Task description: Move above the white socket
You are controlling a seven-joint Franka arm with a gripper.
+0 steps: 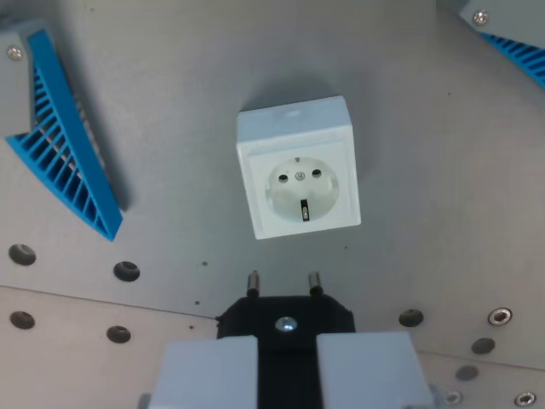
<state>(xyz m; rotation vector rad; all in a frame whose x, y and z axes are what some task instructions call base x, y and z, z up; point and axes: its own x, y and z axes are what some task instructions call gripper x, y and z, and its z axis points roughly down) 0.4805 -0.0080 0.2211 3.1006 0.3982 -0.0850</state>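
The gripper [287, 375] sits nearest the camera, its two pale fingers [204, 375] clamped on a black plug [285, 317] whose two metal pins [253, 283] point ahead. Just beyond the pins, slightly to the wrist view's right, the white socket [298, 170] rests on the grey plate [426, 170]. To finish well, centre the pins over its two holes. The arm looks down from above.

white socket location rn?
Centre of the wrist view: the white socket sits on the grey plate, just above the black plug in the gripper.
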